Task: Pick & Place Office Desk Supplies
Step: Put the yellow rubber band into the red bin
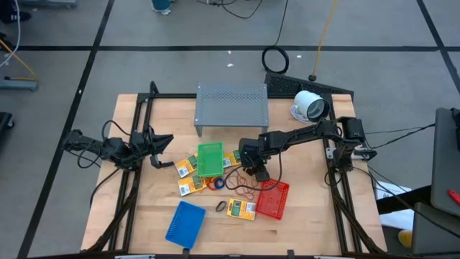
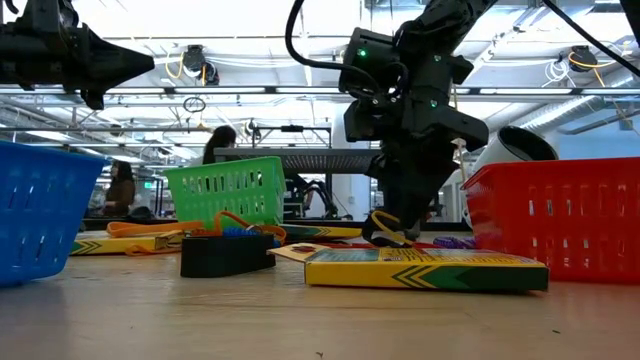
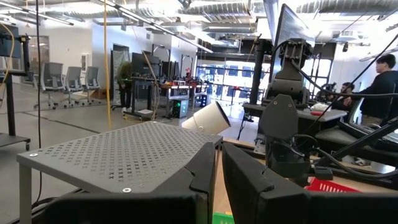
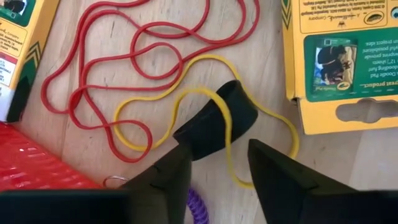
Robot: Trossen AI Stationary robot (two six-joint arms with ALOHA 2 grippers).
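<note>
Yellow rubber band [image 4: 205, 106] lies on my table [image 1: 144, 216] beside a yellow packet [image 4: 339, 59]; my right gripper [image 4: 217, 155] straddles it, fingers apart, one tip on it. Farther off, left gripper [image 3: 217, 180] waits pressed together.

on the wooden table [image 1: 144, 216] a grey perforated shelf [image 1: 231, 104] stands at twelve o'clock from the table's middle. a white round camera-like device [image 1: 309, 106] sits just beyond it at two o'clock. a green basket [image 1: 210, 159] lies near the centre, a red basket [image 1: 273, 198] at four o'clock and a blue basket [image 1: 186, 221] at seven o'clock. people [image 3: 380, 87] stand in the room behind.
</note>
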